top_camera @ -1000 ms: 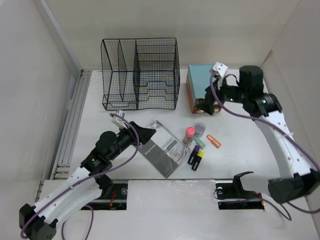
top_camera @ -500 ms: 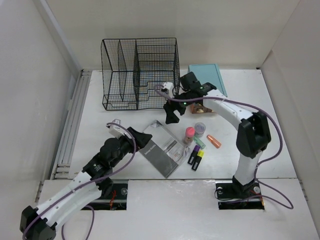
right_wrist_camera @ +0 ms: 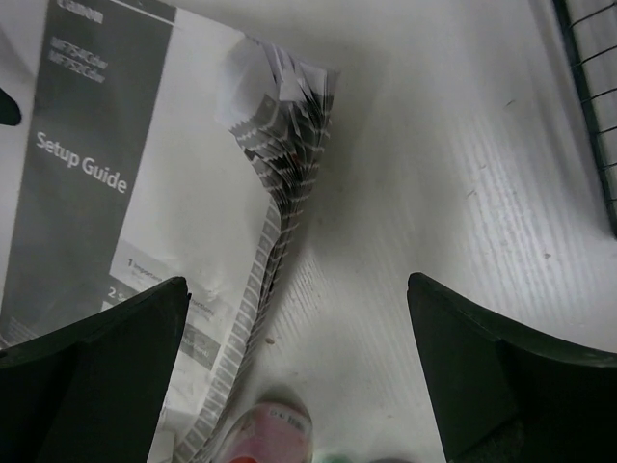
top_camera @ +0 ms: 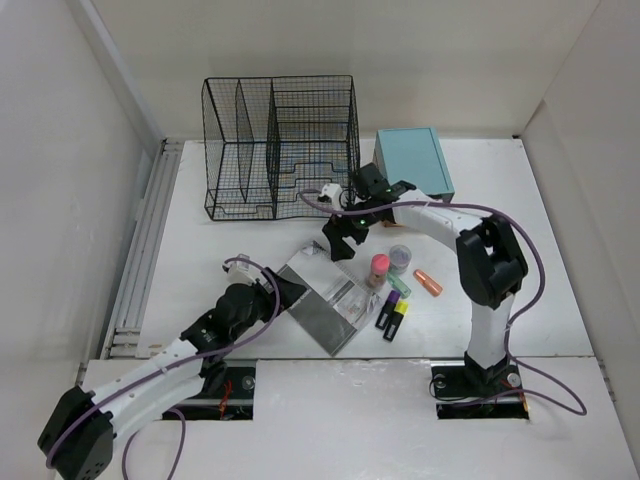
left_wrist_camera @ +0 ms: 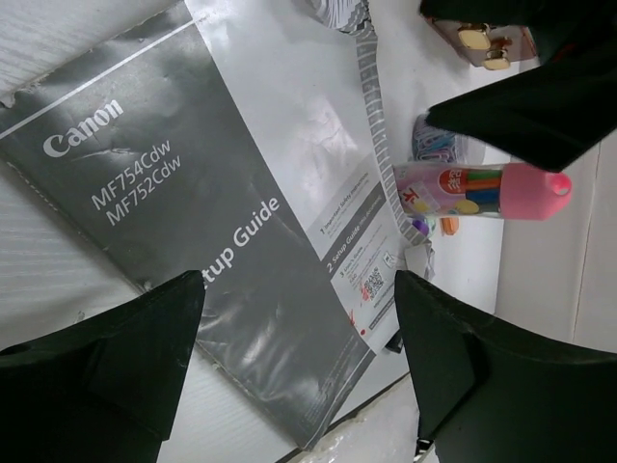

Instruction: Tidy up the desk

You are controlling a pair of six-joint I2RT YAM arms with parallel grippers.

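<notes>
Left gripper (left_wrist_camera: pixel 294 289) and right gripper (right_wrist_camera: pixel 297 285) hover wide open over one booklet (top_camera: pixel 325 300); two highlighters (top_camera: pixel 398 318) lie beside it.

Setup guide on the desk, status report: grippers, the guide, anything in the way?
Left gripper open over setup guide. Right gripper open over its fanned corner. Guide lies on desk, ungripped. Pink-capped tube beside its edge.

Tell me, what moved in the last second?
The right gripper swung leftward from the teal drawer box to the far corner of the Canon setup guide; the left gripper edged toward the arm bases. Both are open, holding nothing. Guide, highlighters and wire rack stayed put.
</notes>
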